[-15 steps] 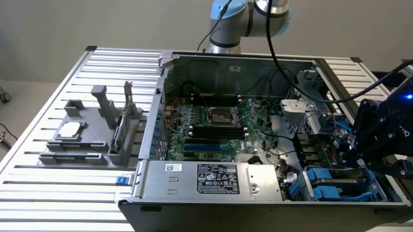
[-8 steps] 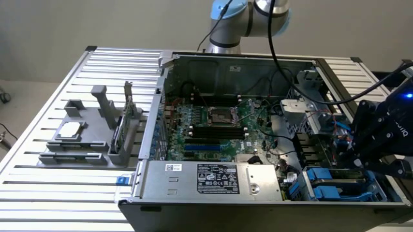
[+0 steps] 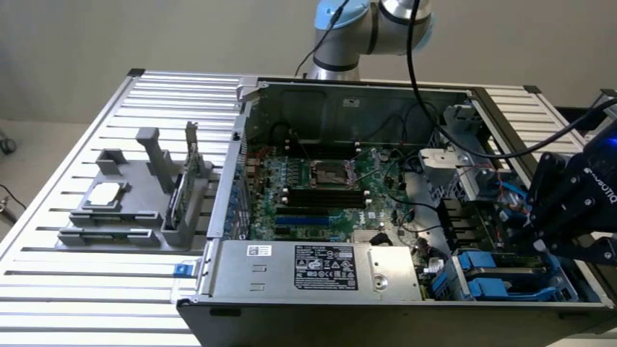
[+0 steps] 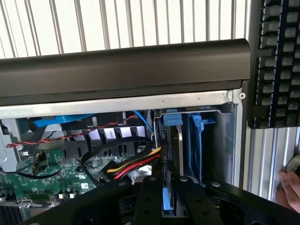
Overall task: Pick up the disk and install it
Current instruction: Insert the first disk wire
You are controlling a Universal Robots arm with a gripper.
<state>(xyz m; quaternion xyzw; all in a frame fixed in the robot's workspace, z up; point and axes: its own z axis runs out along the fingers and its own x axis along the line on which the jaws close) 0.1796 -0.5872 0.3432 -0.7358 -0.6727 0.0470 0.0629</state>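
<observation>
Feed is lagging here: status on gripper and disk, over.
Gripper shut on disk, held edge-on. Disk standing in drive bay slot, beside another blue carrier. Yellow-red-black cable bundle close alongside.

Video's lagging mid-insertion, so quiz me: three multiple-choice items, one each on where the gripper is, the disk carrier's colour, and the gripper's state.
1. The gripper is: A far left in the exterior view; B at the drive bay, exterior view's right; C top centre.
2. The disk has a carrier that is: A red; B blue; C green.
3. The gripper is: A wide open, empty; B shut on the disk; C shut on nothing.
B, it hangs over the bay; B, the frame edge is blue; B, its fingers flank the disk's edge.
</observation>
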